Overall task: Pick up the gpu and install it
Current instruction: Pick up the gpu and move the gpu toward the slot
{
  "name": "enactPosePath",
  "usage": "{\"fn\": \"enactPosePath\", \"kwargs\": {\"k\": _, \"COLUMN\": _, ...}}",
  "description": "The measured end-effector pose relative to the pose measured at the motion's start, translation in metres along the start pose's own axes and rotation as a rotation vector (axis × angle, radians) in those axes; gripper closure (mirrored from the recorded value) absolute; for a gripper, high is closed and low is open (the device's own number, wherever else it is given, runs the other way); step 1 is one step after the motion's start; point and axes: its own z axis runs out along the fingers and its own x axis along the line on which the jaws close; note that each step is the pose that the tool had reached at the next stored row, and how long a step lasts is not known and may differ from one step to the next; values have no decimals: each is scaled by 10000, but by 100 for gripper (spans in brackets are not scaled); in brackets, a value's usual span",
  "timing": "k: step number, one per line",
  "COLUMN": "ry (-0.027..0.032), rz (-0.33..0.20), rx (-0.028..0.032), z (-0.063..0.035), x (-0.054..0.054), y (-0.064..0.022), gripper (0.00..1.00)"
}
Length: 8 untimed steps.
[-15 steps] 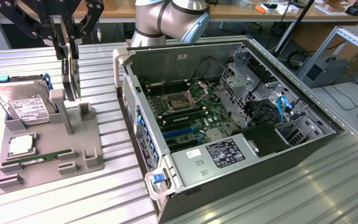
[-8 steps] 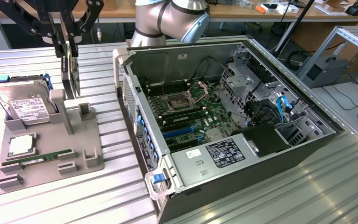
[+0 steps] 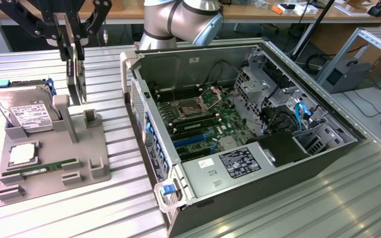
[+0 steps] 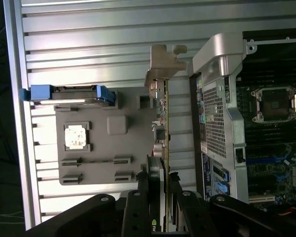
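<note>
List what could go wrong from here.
The gripper pinches the gpu near its top only; the card might tilt or slip. It hangs just above the grey holder tray, so it could snag a post. The open computer case stands close beside it, a possible collision.

The table [image 3: 78, 213] and gpu [image 4: 164, 123] edge look shiny metal, the tray [image 3: 51, 146] matt plastic.

The gpu [image 3: 79, 82] is a thin, dark card with a silvery metal bracket [image 4: 165, 64] at one end. It stands upright on edge, clamped between the jaws, over the grey holder [image 3: 45, 148] on the bench, just beside the open computer case [image 3: 197, 64].
</note>
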Motion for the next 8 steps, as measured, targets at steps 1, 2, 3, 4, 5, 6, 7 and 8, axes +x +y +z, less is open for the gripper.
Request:
{"fn": "enactPosePath", "kwargs": {"k": 1, "ry": 0, "rz": -1, "rx": 1, "z": 0, "x": -7, "y": 0, "gripper": 73}}
{"fn": "enactPosePath", "kwargs": {"k": 2, "ry": 0, "rz": 1, "rx": 1, "z": 0, "x": -15, "y": 1, "gripper": 73}}
{"fn": "enactPosePath", "kwargs": {"k": 3, "ry": 0, "rz": 0, "rx": 0, "z": 1, "x": -27, "y": 2, "gripper": 73}}
{"fn": "enactPosePath", "kwargs": {"k": 4, "ry": 0, "rz": 0, "rx": 1, "z": 1, "x": -35, "y": 3, "gripper": 73}}
{"fn": "enactPosePath", "kwargs": {"k": 5, "ry": 0, "rz": 0, "rx": 0, "z": 1, "x": -45, "y": 3, "gripper": 73}}
{"fn": "enactPosePath", "kwargs": {"k": 6, "ry": 0, "rz": 1, "rx": 0, "z": 1, "x": -50, "y": 4, "gripper": 73}}
{"fn": "enactPosePath", "kwargs": {"k": 7, "ry": 0, "rz": 0, "rx": 1, "z": 1, "x": -57, "y": 4, "gripper": 73}}
{"fn": "enactPosePath", "kwargs": {"k": 8, "ry": -1, "rz": 0, "rx": 1, "z": 2, "x": -60, "y": 4, "gripper": 73}}
